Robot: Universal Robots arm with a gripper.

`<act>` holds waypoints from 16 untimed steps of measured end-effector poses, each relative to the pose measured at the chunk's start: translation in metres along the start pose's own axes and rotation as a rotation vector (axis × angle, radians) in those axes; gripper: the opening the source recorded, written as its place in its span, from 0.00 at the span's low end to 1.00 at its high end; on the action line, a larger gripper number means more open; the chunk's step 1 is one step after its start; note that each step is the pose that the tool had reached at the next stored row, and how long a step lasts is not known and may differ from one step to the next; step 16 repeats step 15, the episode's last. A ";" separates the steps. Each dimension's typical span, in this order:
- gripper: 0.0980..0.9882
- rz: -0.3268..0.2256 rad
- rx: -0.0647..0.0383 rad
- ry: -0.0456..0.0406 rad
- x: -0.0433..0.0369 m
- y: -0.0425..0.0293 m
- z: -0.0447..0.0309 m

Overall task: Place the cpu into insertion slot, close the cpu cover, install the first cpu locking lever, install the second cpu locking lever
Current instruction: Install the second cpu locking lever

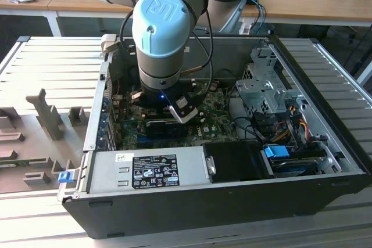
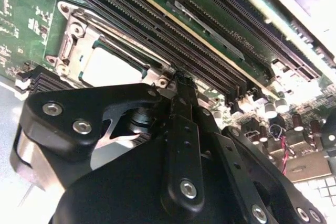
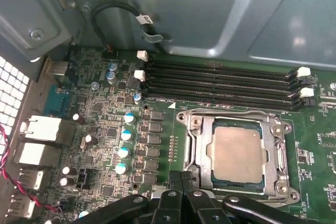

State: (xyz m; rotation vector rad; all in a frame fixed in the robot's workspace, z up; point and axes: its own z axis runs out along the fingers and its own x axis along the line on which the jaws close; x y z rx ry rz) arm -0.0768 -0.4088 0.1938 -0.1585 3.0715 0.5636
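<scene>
In both wrist views the cpu point(image 3: 236, 148) point(image 2: 110, 66) lies flat in the insertion slot, whose dark rim point(image 3: 209, 150) shows around the chip. The silver cpu cover point(image 3: 274, 142) point(image 2: 73, 30) lies down over the chip's edges. A thin metal rod point(image 3: 284, 156) runs along one side of the cover. My gripper point(image 3: 182, 179) point(image 2: 181, 83) is shut, with nothing visible between its black fingers. Its tips hang just beside one corner of the socket. In the exterior view the arm point(image 1: 160, 33) reaches down into the open computer case point(image 1: 192, 207).
Long black memory slots point(image 3: 220, 85) run beside the socket, and blue-topped capacitors point(image 3: 126, 135) stand on its other side. The case holds a power supply point(image 1: 151, 169), a drive cage point(image 1: 267, 91) and loose cables point(image 1: 290, 120). Grey fixtures point(image 1: 46, 120) stand at the exterior view's left.
</scene>
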 end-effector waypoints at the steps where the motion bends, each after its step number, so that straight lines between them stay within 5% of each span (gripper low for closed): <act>1: 0.01 0.000 0.000 -0.0001 0.0000 0.0005 -0.0013; 8: 0.01 0.000 0.000 0.0000 -0.0007 0.0083 -0.0216; 16: 0.01 0.000 0.000 -0.0001 -0.0011 0.0116 -0.0303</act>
